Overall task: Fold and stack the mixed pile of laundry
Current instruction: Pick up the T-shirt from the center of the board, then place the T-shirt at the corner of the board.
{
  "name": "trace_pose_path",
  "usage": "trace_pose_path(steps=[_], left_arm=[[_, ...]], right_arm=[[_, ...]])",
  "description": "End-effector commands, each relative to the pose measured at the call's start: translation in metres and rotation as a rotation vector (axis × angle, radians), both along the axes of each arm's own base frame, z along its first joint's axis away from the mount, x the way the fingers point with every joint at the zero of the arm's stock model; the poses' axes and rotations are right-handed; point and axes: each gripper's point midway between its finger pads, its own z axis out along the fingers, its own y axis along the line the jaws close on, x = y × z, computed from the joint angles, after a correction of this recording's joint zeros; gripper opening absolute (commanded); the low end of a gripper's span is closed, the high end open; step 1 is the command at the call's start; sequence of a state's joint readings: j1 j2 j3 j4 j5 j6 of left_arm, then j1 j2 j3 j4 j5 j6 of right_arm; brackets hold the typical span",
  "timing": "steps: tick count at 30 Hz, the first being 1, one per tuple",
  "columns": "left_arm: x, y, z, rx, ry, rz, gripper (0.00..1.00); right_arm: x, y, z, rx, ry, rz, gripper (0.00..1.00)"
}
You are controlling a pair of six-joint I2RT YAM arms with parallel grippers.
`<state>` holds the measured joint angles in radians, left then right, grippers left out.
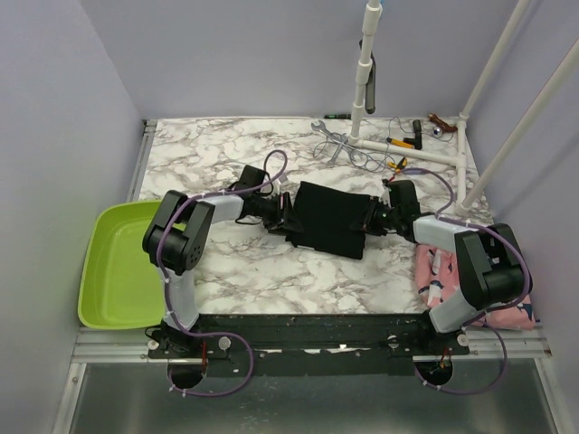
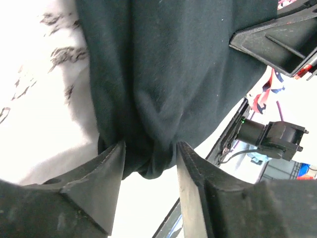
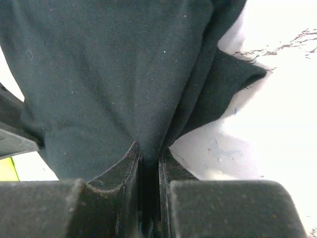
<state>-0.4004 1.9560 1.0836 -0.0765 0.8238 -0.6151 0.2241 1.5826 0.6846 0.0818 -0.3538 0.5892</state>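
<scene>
Two grippers are at one load as I work the fold from a distance. Nearest the arm bases, the pink garment (image 1: pixel 438 271) lies crumpled at the near right corner of the table (image 1: pixel 271 271), partly under the right arm. The basin (image 1: pixel 118 267) sits off the near left edge. I cannot pick out a striped piece in any view.

Mid-table, the black garment (image 1: pixel 330 220) lies as a dark block between the two wrists. The left gripper (image 2: pixel 150 148) is opening its jaws to let go of a thick bunch of the cloth's left edge, and the fabric lies loose between both fingers. The right gripper (image 3: pixel 148 151) has its jaws almost together, pinching a thin fold at the opposite edge, with a cuff-like end trailing beside it.

I judge the cloth light, limp and non-slippery. It will sag and drag rather than hold a line, so edge or corner pinches serve best, kept level and taut. The left side's fat bunch risks folding unevenly.

Beyond, tools (image 1: pixel 327 136) and a white pipe frame (image 1: pixel 412 149) sit along the far edge, well apart from the work.
</scene>
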Motion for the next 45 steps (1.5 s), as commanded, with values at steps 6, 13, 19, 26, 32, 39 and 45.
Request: trace_pose_path(steps=[6, 13, 19, 26, 32, 39, 45], left_arm=[[-0.021, 0.026, 0.001, 0.09, 0.029, 0.044, 0.57], [-0.021, 0.031, 0.021, 0.091, -0.033, 0.028, 0.63], [-0.017, 0.031, 0.052, 0.045, -0.114, 0.003, 0.66], [-0.003, 0.033, 0.102, -0.01, -0.387, -0.146, 0.69], [-0.007, 0.049, 0.122, 0.055, -0.606, -0.235, 0.74], [-0.016, 0.052, 0.142, 0.037, -0.715, -0.278, 0.91], [-0.021, 0.05, 0.149, 0.018, -0.74, -0.286, 0.92]], right_arm=[[-0.013, -0.014, 0.002, -0.147, 0.032, 0.126, 0.01], [-0.014, -0.02, 0.007, -0.211, 0.036, 0.196, 0.01], [-0.019, -0.034, 0.035, -0.302, -0.05, 0.243, 0.01], [-0.029, -0.052, 0.066, -0.431, -0.132, 0.336, 0.01], [-0.038, -0.082, 0.091, -0.607, -0.13, 0.378, 0.01], [-0.073, -0.135, 0.131, -0.878, -0.119, 0.418, 0.01], [-0.112, -0.173, 0.151, -1.043, -0.087, 0.394, 0.01]])
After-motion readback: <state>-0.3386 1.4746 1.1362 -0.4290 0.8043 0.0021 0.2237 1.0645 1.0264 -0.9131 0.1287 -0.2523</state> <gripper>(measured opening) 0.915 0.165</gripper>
